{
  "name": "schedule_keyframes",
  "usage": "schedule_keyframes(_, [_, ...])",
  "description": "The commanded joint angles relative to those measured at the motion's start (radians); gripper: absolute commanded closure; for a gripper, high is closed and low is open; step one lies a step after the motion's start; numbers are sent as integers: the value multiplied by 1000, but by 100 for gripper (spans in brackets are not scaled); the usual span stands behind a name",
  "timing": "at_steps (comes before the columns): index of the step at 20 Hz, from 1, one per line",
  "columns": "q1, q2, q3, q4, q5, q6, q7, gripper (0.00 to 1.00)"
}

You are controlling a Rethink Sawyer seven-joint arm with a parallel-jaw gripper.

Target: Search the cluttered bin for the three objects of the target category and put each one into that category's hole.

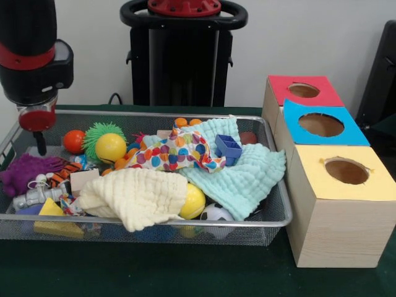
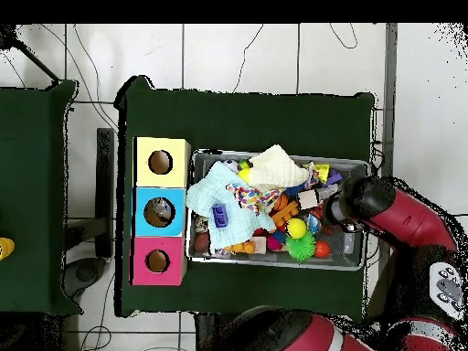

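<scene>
Green cloth covers the table (image 1: 185, 278); pale wall behind, tiled floor around it in the overhead view.

Item 1, gripper (image 1: 39, 143): hangs from the red and black arm (image 1: 31, 55) at the left end of the bin, low over the purple fuzzy toy (image 1: 25, 170). Only a thin dark tip shows; whether the fingers stand apart or together cannot be told. Nothing visibly held.

Item 2, wire mesh bin (image 1: 278, 219): full. Contents outward from the gripper: orange ball (image 1: 73, 141), green spiky ball (image 1: 99, 133), yellow ball (image 1: 111, 147), striped toy (image 1: 65, 174), wooden block (image 1: 83, 180), yellow wedge (image 1: 52, 210), cream cloth (image 1: 136, 197), second yellow ball (image 1: 194, 202) half under it, polka-dot cloth (image 1: 170, 154), blue square piece (image 1: 228, 148), mint cloth (image 1: 247, 179).

Item 3, box row right of the bin: red-topped box (image 1: 278, 90) far, blue-topped box (image 1: 297, 133) middle, yellow-topped box (image 1: 377, 185) near, each with one round hole.

Status: target category not identifiable from these views. Hole interiors look dark; only the blue-topped one appears to show a deposited object. Judged at the searching stage, with at least one object apparently already in the blue-topped box and cloths hiding much of the load.
</scene>
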Motion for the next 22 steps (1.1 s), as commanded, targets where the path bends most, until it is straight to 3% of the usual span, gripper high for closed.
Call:
schedule_keyframes(1, [-15, 50, 102, 89, -27, -40, -3, 0])
schedule_keyframes(15, [-13, 68, 107, 102, -13, -66, 20, 0])
schedule_keyframes(22, [-5, 120, 123, 81, 9, -133, 67, 0])
